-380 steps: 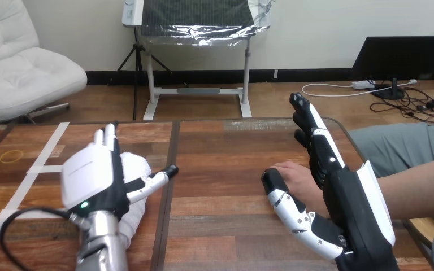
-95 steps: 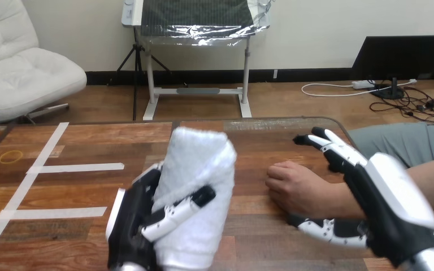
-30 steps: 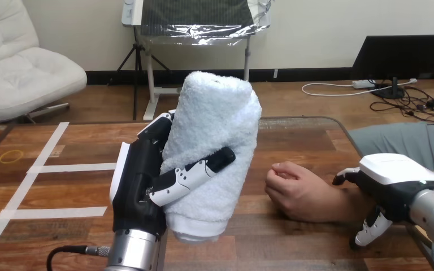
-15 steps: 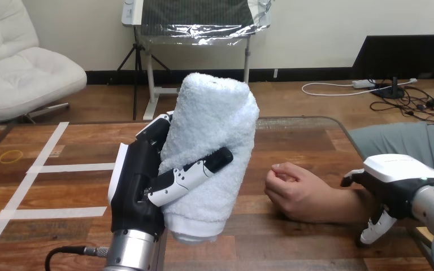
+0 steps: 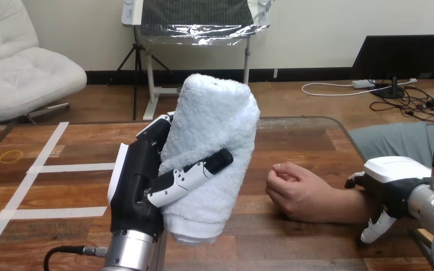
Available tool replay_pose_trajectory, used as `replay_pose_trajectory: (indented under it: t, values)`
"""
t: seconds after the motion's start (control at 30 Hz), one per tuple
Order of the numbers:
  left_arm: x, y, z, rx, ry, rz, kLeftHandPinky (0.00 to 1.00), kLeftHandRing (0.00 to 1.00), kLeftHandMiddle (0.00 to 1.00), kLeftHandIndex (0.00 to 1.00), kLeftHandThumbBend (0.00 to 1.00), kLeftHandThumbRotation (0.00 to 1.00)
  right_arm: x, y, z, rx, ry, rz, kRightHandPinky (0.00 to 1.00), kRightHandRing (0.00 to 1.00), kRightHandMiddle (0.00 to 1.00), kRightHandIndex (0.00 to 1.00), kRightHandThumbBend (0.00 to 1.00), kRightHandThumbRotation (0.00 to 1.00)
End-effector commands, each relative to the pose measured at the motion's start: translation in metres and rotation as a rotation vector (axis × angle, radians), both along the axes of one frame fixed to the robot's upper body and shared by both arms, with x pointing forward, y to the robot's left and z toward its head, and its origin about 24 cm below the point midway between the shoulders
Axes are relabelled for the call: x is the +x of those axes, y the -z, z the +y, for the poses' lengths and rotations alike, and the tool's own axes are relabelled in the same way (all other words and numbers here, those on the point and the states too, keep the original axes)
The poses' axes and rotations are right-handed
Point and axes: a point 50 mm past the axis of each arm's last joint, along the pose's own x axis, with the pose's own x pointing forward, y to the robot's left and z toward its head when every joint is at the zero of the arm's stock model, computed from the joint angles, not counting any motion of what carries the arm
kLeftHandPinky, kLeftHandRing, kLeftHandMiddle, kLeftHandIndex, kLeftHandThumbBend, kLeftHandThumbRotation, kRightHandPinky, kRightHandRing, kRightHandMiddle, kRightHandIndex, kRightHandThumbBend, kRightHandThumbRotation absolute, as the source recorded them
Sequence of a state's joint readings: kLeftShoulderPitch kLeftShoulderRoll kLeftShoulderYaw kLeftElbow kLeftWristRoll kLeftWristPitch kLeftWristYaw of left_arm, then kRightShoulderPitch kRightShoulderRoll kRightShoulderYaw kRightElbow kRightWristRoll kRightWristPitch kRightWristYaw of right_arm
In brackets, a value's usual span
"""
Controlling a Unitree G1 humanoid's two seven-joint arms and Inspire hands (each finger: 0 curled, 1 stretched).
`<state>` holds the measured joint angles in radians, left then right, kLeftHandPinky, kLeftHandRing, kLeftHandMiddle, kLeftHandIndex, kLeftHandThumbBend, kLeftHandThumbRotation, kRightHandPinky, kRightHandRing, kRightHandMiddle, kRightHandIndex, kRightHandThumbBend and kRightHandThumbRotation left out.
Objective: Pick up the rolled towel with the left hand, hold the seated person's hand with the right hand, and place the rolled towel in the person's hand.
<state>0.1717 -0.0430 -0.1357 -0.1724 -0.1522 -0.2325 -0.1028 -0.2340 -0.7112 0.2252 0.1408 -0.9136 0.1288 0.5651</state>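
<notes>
The white rolled towel (image 5: pixel 217 135) stands upright above the table's middle, with my left hand (image 5: pixel 134 189) shut on it: fingers behind it, thumb across its front. The person's hand (image 5: pixel 294 192) rests on the table at the right, loosely curled, a short gap from the towel. My right hand (image 5: pixel 394 179) lies over the person's forearm just past the wrist. Its fingers curl down the far side and its thumb hooks under the near side.
The wooden table (image 5: pixel 299 141) has white tape strips (image 5: pixel 51 212) at the left and a rounded far right corner. The person's arm comes in from the right edge.
The towel, once lying on the table under my left hand, is now lifted upright. My right hand has shifted slightly right along the forearm in the last second.
</notes>
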Motion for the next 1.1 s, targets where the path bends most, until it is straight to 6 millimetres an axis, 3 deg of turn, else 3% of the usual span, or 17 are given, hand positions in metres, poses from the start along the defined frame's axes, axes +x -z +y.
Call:
replay_pose_trajectory:
  t: [0.0,0.63,0.8,0.83,1.07]
  values:
    - [0.007,-0.024,0.001,-0.015,0.002,-0.113,0.4,0.39,0.42,0.52,0.6,0.0,0.016,-0.018,0.0,-0.038,0.006,-0.078,0.92,0.95,0.94,0.89,0.72,0.22]
    - [0.008,-0.021,0.007,0.004,0.011,-0.103,0.43,0.4,0.43,0.52,0.59,0.0,0.021,-0.008,-0.003,-0.072,0.038,-0.034,0.91,0.89,0.89,0.87,0.64,0.24]
    - [0.009,-0.02,0.009,0.016,0.011,-0.101,0.44,0.4,0.43,0.53,0.58,0.01,0.022,-0.006,-0.003,-0.058,0.041,-0.033,0.81,0.81,0.82,0.83,0.62,0.22]
    - [0.009,-0.019,0.009,0.018,0.011,-0.101,0.44,0.4,0.43,0.53,0.58,0.01,0.022,-0.005,-0.003,-0.05,0.041,-0.035,0.72,0.74,0.77,0.8,0.62,0.2]
    - [0.012,-0.015,0.012,0.019,0.009,-0.079,0.43,0.4,0.43,0.53,0.58,0.0,0.023,-0.003,-0.005,-0.001,0.053,-0.046,0.42,0.49,0.58,0.7,0.63,0.13]
